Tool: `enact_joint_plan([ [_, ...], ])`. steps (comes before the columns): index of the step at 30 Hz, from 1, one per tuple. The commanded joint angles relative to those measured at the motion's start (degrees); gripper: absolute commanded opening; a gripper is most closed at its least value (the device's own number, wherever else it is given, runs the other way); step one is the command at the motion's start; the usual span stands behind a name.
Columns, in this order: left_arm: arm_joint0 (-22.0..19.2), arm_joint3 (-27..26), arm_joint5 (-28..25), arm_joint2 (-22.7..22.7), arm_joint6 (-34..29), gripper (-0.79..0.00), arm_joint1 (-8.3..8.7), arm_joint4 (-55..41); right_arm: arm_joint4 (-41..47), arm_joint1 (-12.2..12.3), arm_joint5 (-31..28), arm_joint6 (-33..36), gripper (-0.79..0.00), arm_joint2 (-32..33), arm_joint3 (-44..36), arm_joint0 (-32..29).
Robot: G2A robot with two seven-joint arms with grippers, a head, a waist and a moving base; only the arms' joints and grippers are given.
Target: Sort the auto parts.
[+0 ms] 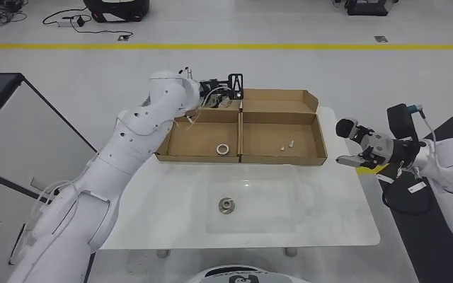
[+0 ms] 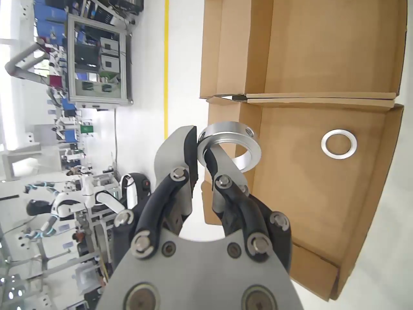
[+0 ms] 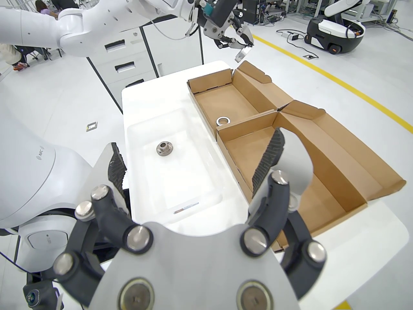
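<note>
My left gripper [image 2: 201, 154] is shut on the rim of a silver ring collar [image 2: 226, 146]. It holds the collar in the air over the far edge of the left cardboard box [image 1: 191, 131]. From the right wrist view, that gripper [image 3: 243, 46] and its collar [image 3: 242, 53] hang well above the box. A flat silver ring [image 1: 222, 148] lies on the left box's floor. Two small bolts [image 1: 287, 146] lie in the right box [image 1: 304, 152]. A flanged metal hub [image 1: 226, 205] sits on the white table [image 1: 318, 205]. My right gripper [image 1: 345, 145] stands open and empty beyond the table's right edge.
The two open boxes stand side by side along the table's far half, flaps raised at the back. A shallow recess in the tabletop [image 3: 180, 169] holds the hub. A grey cabinet [image 3: 129, 62] stands beside the table's left end.
</note>
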Motion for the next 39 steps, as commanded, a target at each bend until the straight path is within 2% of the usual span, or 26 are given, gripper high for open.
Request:
enact_joint_plan([
  [1,-0.87,3.94,-0.89,1.03,-6.20,-0.785,-1.03,-4.29,-0.01,0.00,0.00,0.00,0.000,0.00,0.00,0.00],
  [7,-4.25,12.98,-1.65,5.10,-20.45,-0.785,-4.59,-14.51,-0.01,0.00,0.00,0.00,0.000,0.00,0.00,0.00],
  [13,-6.66,21.03,1.78,7.16,-26.49,-0.785,-7.71,-23.49,-0.01,0.00,0.00,0.00,0.000,0.00,0.00,0.00],
  [18,-7.88,26.39,4.11,8.83,-26.52,-0.785,-9.68,-26.22,-0.01,0.00,0.00,0.00,0.000,0.00,0.00,0.00],
  [27,-8.60,35.56,5.27,13.50,-23.49,-0.785,-12.94,-23.40,-0.01,0.00,0.00,0.00,0.000,0.00,0.00,0.00],
  [39,-9.47,44.85,8.17,17.27,-22.74,-0.785,-17.52,-21.54,-0.01,0.00,0.00,0.00,0.000,0.00,0.00,0.00],
])
